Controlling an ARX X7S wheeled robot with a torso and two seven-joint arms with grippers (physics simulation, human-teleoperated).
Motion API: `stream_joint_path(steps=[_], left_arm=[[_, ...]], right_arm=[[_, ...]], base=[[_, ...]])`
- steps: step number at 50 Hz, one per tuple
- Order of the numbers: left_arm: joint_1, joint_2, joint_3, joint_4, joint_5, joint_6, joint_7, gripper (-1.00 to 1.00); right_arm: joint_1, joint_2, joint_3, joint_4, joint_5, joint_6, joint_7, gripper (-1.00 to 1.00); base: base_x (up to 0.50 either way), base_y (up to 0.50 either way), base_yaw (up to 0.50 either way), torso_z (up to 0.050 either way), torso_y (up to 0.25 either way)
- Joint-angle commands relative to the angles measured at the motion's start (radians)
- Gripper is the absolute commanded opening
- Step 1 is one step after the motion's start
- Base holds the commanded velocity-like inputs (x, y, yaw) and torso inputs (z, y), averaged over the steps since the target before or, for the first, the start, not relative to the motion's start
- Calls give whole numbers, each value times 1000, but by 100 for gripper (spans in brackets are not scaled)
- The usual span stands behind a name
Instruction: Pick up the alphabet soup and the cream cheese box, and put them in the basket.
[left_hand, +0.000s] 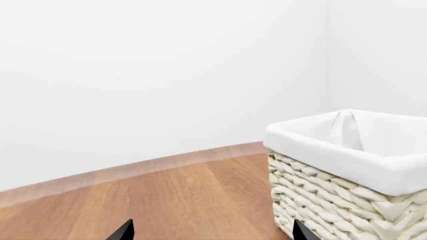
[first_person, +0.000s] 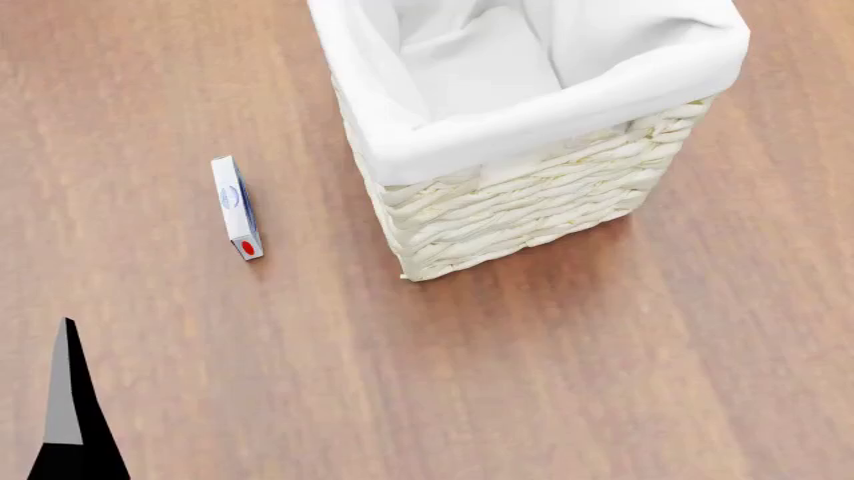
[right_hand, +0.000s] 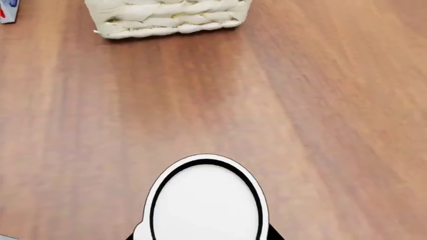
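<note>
The basket stands on the wooden floor, its white liner folded over the rim; nothing shows inside it. The cream cheese box stands on its edge to the basket's left, apart from it. My left gripper is open and empty, its black fingertips low beside the basket; one finger shows in the head view. My right gripper is shut on the alphabet soup; only its white end shows. It is held short of the basket. The box's corner also shows there.
Brown wooden floor lies all around the basket. A white wall with a pale skirting strip rises behind the basket in the left wrist view. The right gripper does not show in the head view.
</note>
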Motion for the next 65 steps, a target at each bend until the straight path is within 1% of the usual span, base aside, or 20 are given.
stream_joint_path(steps=[1, 8, 12, 19, 26, 29, 33, 36, 38, 40, 42, 48, 54, 57, 58, 60, 61, 62, 64, 65], left_arm=[[1, -1, 3, -1, -3, 3, -2, 100], [8, -4, 2, 1, -1, 8, -6, 100], [7, -5, 1, 1, -2, 10, -7, 100], [7, -3, 12, -3, 0, 11, -6, 100], [-3, -8, 10, 3, -2, -3, -4, 100], [-6, -8, 13, 7, -2, -6, -4, 100], [-10, -7, 15, 3, -5, -6, -2, 100], [-17, -6, 20, -3, -6, -8, 1, 100], [-23, -8, 20, 3, -10, -16, 4, 100], [-27, -10, 20, 10, -10, -22, 5, 100], [-30, -13, 16, 14, -15, -26, 6, 100], [-24, -15, 19, 16, -12, -18, 4, 100], [-10, -20, 19, 31, -9, -18, 0, 100], [-7, -21, 22, 39, -6, -19, -2, 100], [-5, -21, 23, 38, -6, -15, -1, 100], [-5, -21, 23, 31, -7, -8, -1, 100], [-4, -22, 24, 25, -8, -1, 0, 100], [-4, -22, 24, 25, -8, -1, 0, 100], [-8, -23, 23, 32, -14, -8, 1, 100], [-7, -23, 23, 28, -14, -3, 1, 100]], right_arm=[[24, 56, 31, -81, -55, 59, 55, -100], [39, 103, 62, -74, -55, 57, 81, -100], [67, 151, 96, -123, -58, 63, 108, -100], [161, 158, 152, -170, -65, 124, 107, -100], [344, 186, 261, -248, -44, 221, 71, -100], [432, 179, 301, -279, -25, 275, 37, -100], [598, 152, 368, -335, 8, 370, -21, -100], [707, 119, 403, -356, 42, 434, -56, -100], [827, 68, 414, -359, 40, 530, -93, -100], [878, 43, 432, -347, 62, 544, -109, -100], [972, 2, 447, -330, 89, 578, -160, -100], [1098, -83, 462, -231, 129, 581, -281, -100], [1211, -207, 470, -11, 176, 537, -457, -100], [1264, -264, 484, 110, 237, 532, -535, -100], [1296, -297, 499, 175, 320, 546, -577, -100], [1328, -328, 493, 234, 336, 564, -602, -100], [1363, -365, 508, 312, 432, 594, -646, -100], [1364, -365, 508, 314, 432, 594, -647, -100], [1486, -447, 503, 528, 511, 681, -718, -100], [1505, -464, 505, 576, 543, 704, -736, -100]], base=[[0, 0, 0, 0, 0], [0, 0, 0, 0, 0], [0, 0, 0, 0, 0], [0, 0, 0, 0, 0], [0, 0, 0, 0, 0], [0, 0, 0, 0, 0], [0, 0, 0, 0, 0], [0, 0, 0, 0, 0], [0, 0, 0, 0, 0], [0, 0, 0, 0, 0], [0, 0, 0, 0, 0], [0, 0, 0, 0, 0], [0, 0, 0, 0, 0], [0, 0, 0, 0, 0], [0, 0, 0, 0, 0], [0, 0, 0, 0, 0], [0, 0, 0, 0, 0], [0, 0, 0, 0, 0], [0, 0, 0, 0, 0], [0, 0, 0, 0, 0]])
